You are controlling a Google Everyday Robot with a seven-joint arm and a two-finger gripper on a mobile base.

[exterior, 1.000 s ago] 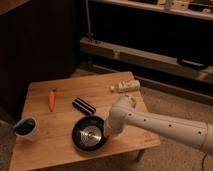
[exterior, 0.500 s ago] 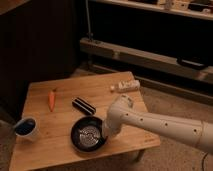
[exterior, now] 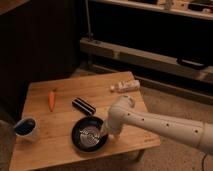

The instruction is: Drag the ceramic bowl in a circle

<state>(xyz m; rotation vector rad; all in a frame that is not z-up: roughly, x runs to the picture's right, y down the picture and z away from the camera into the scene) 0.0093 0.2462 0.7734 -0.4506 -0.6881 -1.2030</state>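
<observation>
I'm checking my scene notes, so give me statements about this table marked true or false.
The orange carrot lies inside the wide black ceramic bowl. False: it lies on the wooden table, apart from the bowl.
The gripper is at the bowl's rim, on the picture's right side. True.
The small white cup with blue inside stands left of the bowl in the picture. True.
The black ribbed oblong block touches the cup. False: the block lies between carrot and bowl.

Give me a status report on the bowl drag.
Gripper at rim of ceramic bowl. Bowl upright near front edge of table. Black ribbed block just behind, apart.
</observation>
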